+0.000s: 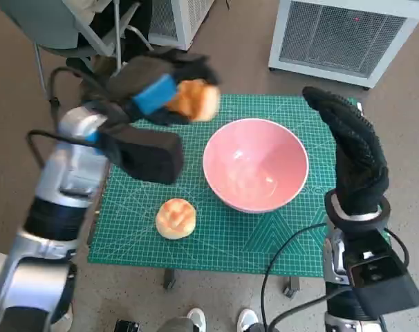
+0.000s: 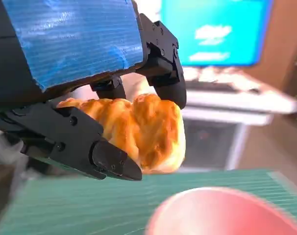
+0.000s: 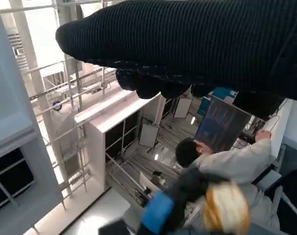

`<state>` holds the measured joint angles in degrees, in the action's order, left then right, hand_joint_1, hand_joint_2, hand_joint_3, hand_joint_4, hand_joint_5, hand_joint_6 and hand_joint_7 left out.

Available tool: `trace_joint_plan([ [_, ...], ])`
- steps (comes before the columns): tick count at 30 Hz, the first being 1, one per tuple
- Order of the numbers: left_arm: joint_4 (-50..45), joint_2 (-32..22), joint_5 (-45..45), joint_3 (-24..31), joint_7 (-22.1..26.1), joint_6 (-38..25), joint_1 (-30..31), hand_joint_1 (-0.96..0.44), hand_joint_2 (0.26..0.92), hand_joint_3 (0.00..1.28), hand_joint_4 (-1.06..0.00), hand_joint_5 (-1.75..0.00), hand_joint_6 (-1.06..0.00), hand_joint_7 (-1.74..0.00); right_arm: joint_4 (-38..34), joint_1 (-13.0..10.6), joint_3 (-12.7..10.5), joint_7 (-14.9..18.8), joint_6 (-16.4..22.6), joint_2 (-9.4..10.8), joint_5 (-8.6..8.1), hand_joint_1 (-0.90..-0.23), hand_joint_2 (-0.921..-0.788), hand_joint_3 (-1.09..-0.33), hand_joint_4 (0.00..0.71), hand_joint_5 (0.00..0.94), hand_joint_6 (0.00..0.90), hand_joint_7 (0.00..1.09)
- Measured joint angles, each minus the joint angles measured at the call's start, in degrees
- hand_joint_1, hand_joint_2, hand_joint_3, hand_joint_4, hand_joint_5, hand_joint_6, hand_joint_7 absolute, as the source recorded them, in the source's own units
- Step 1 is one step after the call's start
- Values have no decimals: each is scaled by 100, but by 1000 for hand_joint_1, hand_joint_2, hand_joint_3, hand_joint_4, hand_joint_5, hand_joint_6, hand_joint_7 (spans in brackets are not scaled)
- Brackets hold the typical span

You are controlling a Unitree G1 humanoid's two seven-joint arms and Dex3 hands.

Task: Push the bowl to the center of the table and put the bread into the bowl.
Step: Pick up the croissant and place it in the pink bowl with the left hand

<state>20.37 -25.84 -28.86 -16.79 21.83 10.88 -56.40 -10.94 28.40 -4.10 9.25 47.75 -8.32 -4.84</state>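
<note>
Seen from above, a small table covered by a green cutting mat (image 1: pixel 278 238) sits in front of the robot. Nearest the robot, a round golden bun (image 1: pixel 175 218) lies on the mat by the front edge. Just beyond it and to the right, a pink bowl (image 1: pixel 256 173) stands upright around the middle of the mat, with nothing visible inside it. To the right of the bowl, the right hand (image 1: pixel 352 155) in its black knitted glove is raised at the mat's right edge, fingers stretched out together and holding nothing, well above the bowl's rim and clear of it. Farther back on the left, the left hand (image 1: pixel 157 93), black with blue tape, is lifted above the mat's far left part, its fingers clamped around a second piece of bread (image 1: pixel 196 100). The left wrist view shows this bread (image 2: pixel 148 129) as a golden, knotted roll pinched between the black fingers (image 2: pixel 109 159), up in the air, with the bowl's rim (image 2: pixel 222 210) below and beside it. Behind the table stand white metal cabinets (image 1: pixel 348 34) on a brown floor
</note>
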Motion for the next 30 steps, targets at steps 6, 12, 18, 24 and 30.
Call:
trace_joint_plan([
  [6,244,355,-1,-275,120,218,-198,2,921,99,-674,-1176,-567,-1235,111,-21,17,0,-29,6,-1,-373,-921,-524,421,16,23,893],
  [12,791,629,-12,-510,134,603,-363,2,921,110,-661,-1180,-554,-1258,212,-78,10,-1,-51,1,-1,-372,-921,-522,422,16,22,890],
  [18,1543,843,-30,-722,140,1006,-457,-119,899,213,-422,-631,-360,-1120,271,-200,-19,-2,-50,-8,2,-369,-921,-521,425,17,30,867],
  [24,2013,898,-28,-885,549,1033,-484,-125,882,32,-210,-69,-274,-212,308,-293,-82,-20,-41,-35,40,-368,-921,-520,429,17,53,830],
  [30,1989,866,15,-927,1193,808,-483,-167,860,4,-73,-7,-228,-63,334,-308,-153,-66,-6,-36,78,-368,-921,-516,432,16,70,801],
])
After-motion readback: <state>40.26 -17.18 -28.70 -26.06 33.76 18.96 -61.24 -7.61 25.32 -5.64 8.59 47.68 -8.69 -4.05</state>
